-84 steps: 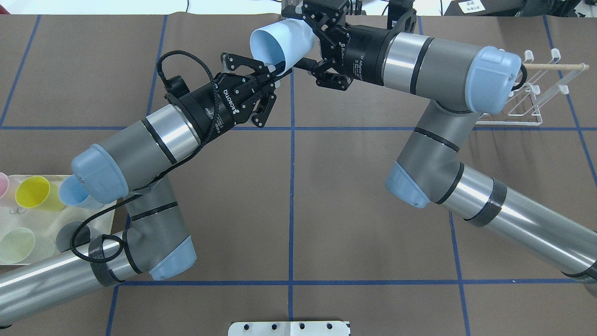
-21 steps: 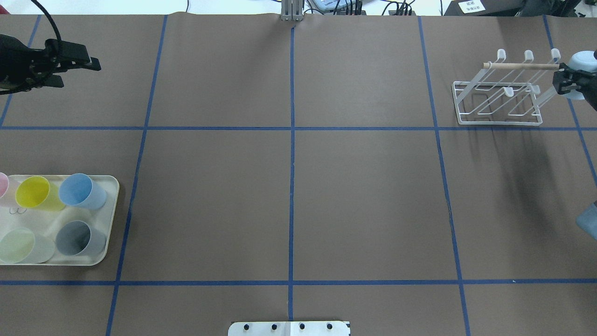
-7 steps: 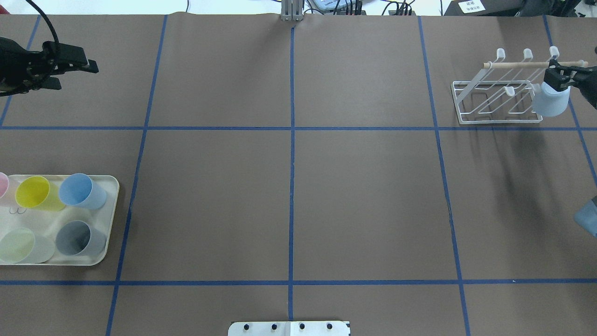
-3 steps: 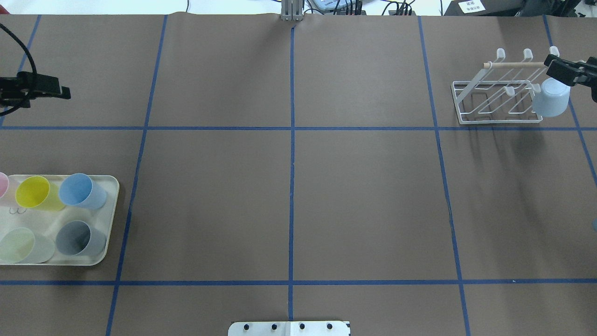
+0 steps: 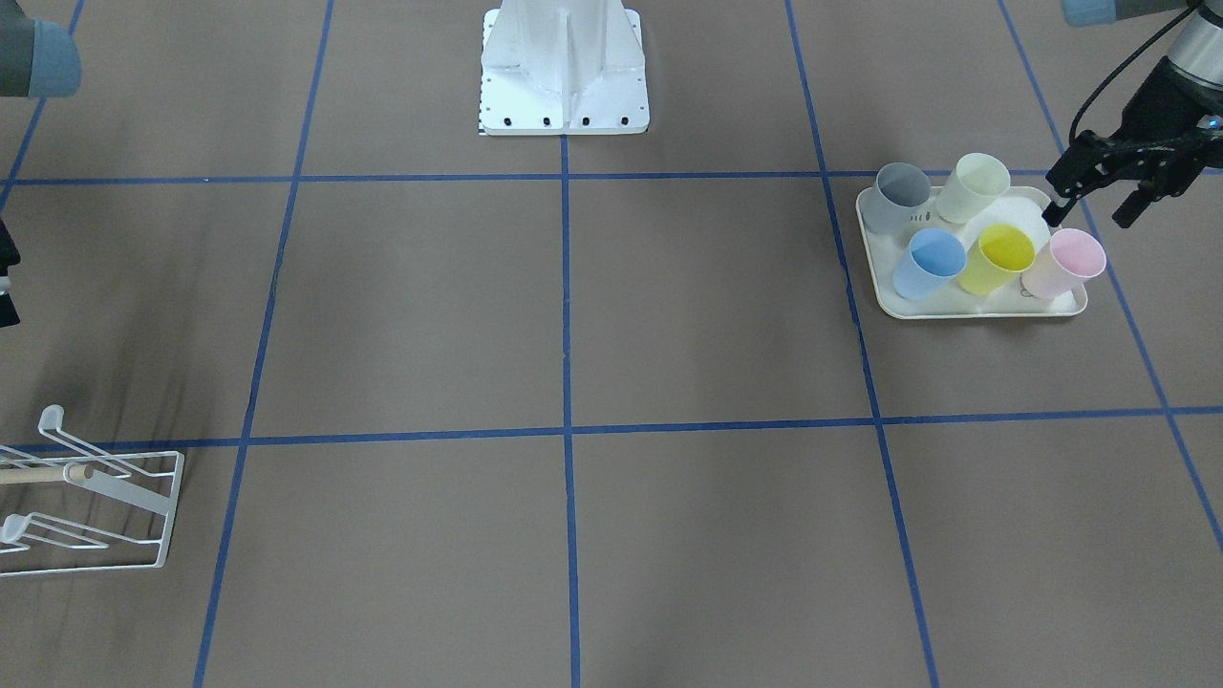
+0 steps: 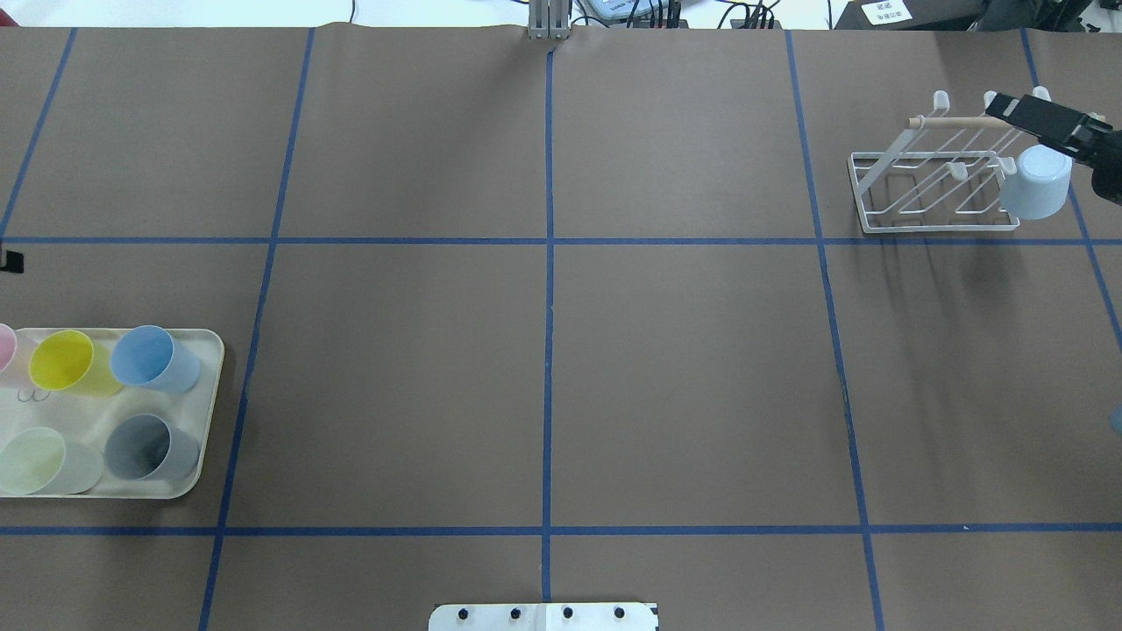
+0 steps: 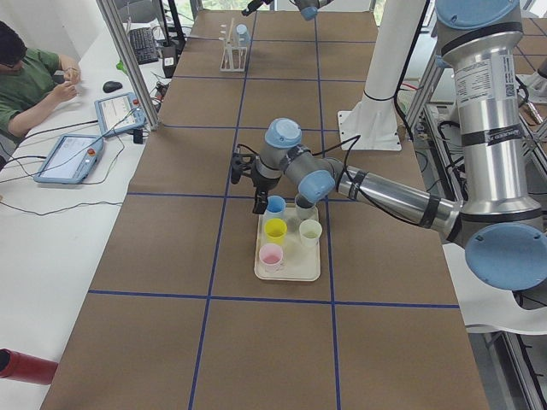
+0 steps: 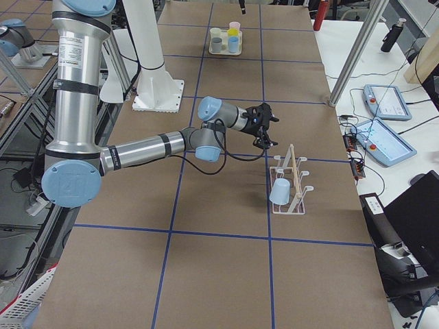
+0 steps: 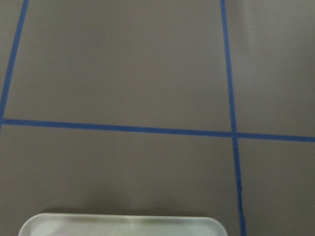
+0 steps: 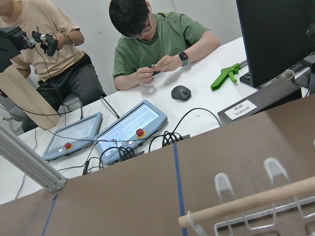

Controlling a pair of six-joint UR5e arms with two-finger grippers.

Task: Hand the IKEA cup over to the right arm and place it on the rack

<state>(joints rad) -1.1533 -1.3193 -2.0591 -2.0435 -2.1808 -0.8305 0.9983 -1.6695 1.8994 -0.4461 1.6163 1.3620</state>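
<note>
Since the earlier overhead frame, the right fingers (image 6: 1021, 112) have been drawn slightly up and away from the cup (image 6: 1036, 182). They are spread open and nothing is held. The cup is left hanging upside down on a prong at the right end of the rack (image 6: 938, 230), at the far right of the table (image 6: 543, 386). The left fingers (image 5: 1059, 203), also spread and empty, have been carried nearer, to high above the table beside the tray (image 5: 965, 308) of spare cups (image 5: 998, 258). Handover and placement are judged done; only a retreat of the right fingers seems left.
</note>
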